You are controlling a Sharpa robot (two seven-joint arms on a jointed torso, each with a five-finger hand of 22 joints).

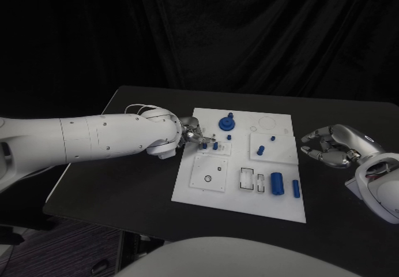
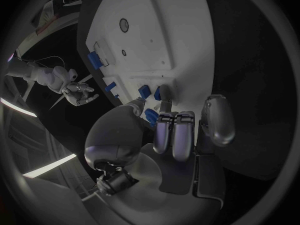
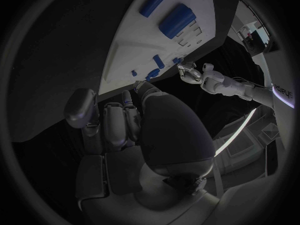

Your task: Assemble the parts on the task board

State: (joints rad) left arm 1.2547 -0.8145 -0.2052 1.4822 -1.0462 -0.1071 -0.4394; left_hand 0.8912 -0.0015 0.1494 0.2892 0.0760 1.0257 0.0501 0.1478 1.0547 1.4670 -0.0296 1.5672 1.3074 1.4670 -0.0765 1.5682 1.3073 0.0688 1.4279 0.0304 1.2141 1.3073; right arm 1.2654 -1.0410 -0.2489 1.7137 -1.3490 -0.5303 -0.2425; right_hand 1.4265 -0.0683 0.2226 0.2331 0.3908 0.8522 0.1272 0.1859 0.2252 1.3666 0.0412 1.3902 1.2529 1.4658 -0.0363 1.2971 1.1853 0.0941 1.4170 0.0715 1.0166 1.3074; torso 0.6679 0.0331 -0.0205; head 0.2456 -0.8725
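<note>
The white task board (image 1: 249,199) lies mid-table. My left hand (image 1: 193,136) reaches over its left edge, where two small blue parts (image 1: 211,145) stand. In the left wrist view the thumb and fingers (image 2: 166,106) are empty, above those two standing parts (image 2: 145,91). A blue round part (image 1: 226,123) sits near the board's far edge. Two blue pegs (image 1: 260,150) stand mid-board and two blue cylinders (image 1: 277,184) lie near the front right. My right hand (image 1: 331,148) hovers over the table right of the board, fingers curled in on nothing.
The black table (image 1: 124,184) has bare room left and in front of the board. The board (image 2: 147,35) carries a square recessed plate (image 1: 210,173) and rectangular slots (image 1: 249,179). In the right wrist view the cylinders (image 3: 177,17) and my left hand (image 3: 187,71) show beyond my right hand (image 3: 122,120).
</note>
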